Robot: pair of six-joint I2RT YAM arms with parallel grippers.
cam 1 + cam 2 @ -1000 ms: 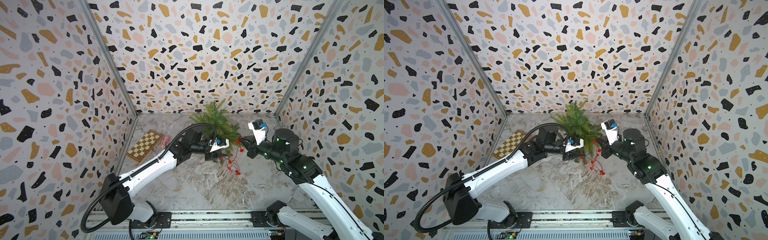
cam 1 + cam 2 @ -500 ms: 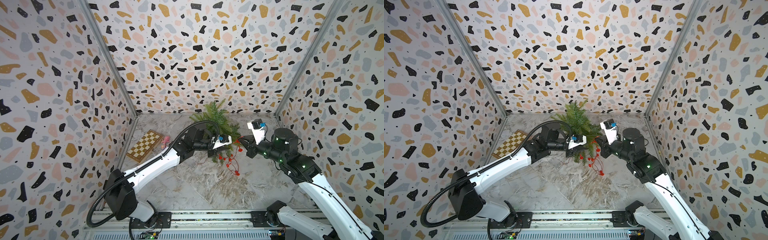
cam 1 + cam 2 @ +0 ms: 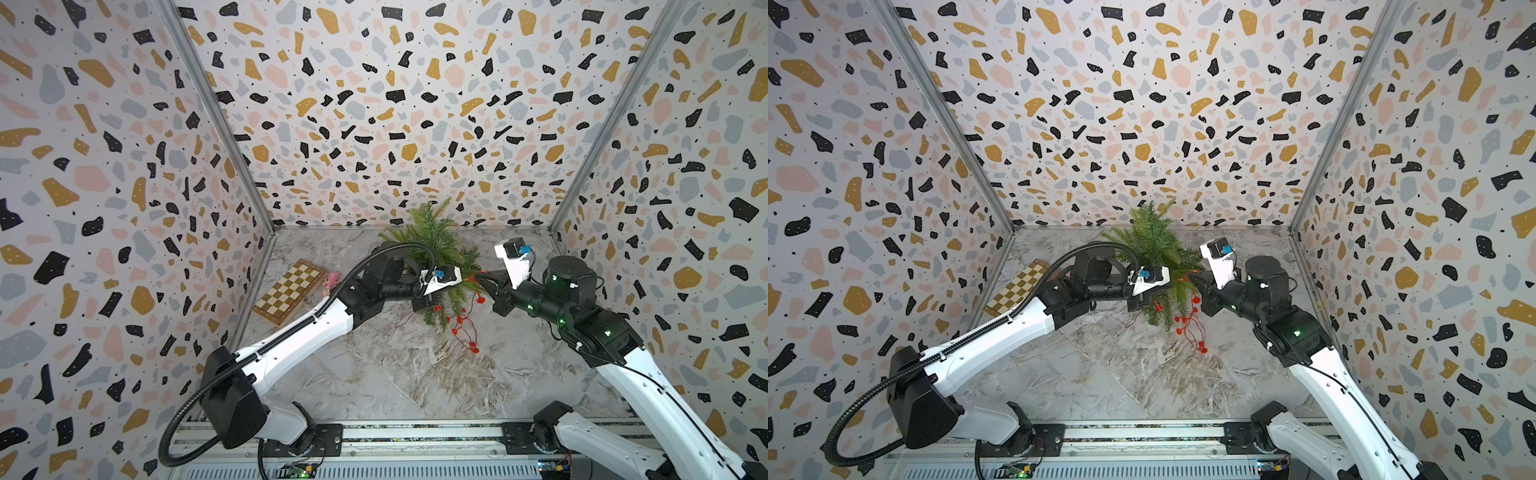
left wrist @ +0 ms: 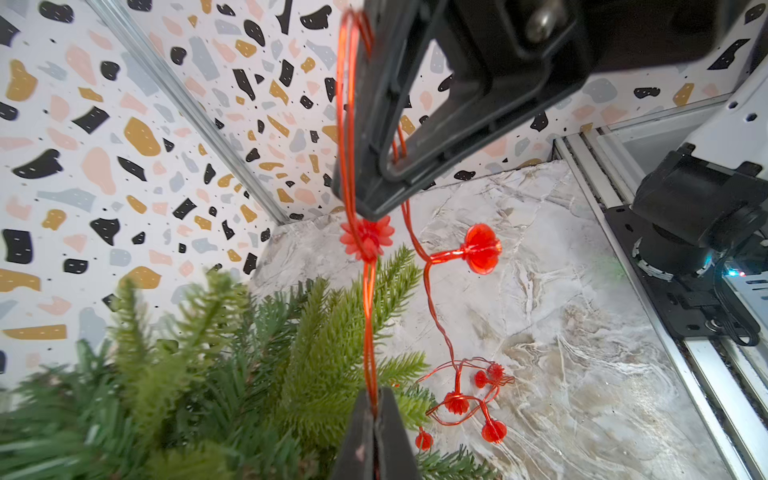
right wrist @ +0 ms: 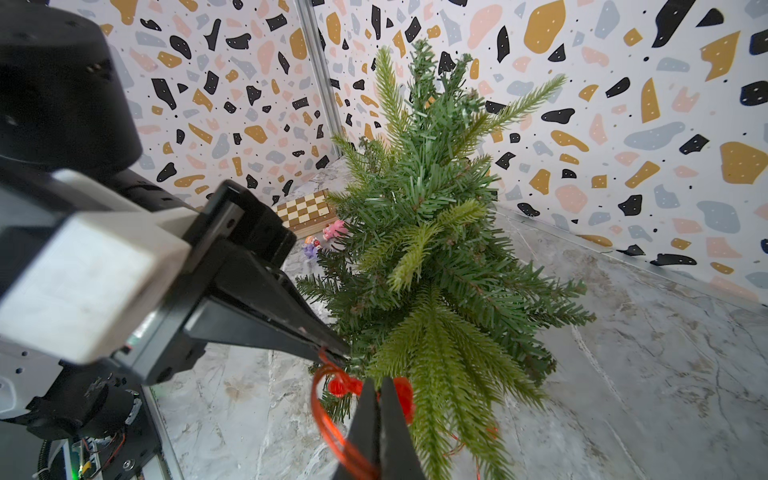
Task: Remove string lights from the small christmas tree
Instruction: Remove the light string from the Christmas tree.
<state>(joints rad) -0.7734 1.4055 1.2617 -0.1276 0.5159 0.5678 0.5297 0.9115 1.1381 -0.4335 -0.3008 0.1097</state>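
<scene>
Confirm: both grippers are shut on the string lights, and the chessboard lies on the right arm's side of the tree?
Not quite. The chessboard lies on the left arm's side of the small christmas tree, as both top views show. The rest holds: the left gripper and the right gripper are each shut on the string lights.

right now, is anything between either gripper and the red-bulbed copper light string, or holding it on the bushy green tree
Nothing between: the left gripper and right gripper are both shut on the red-bulbed copper string lights. Lower branches of the small green christmas tree crowd the strand there, and some wire shows behind them.
</scene>
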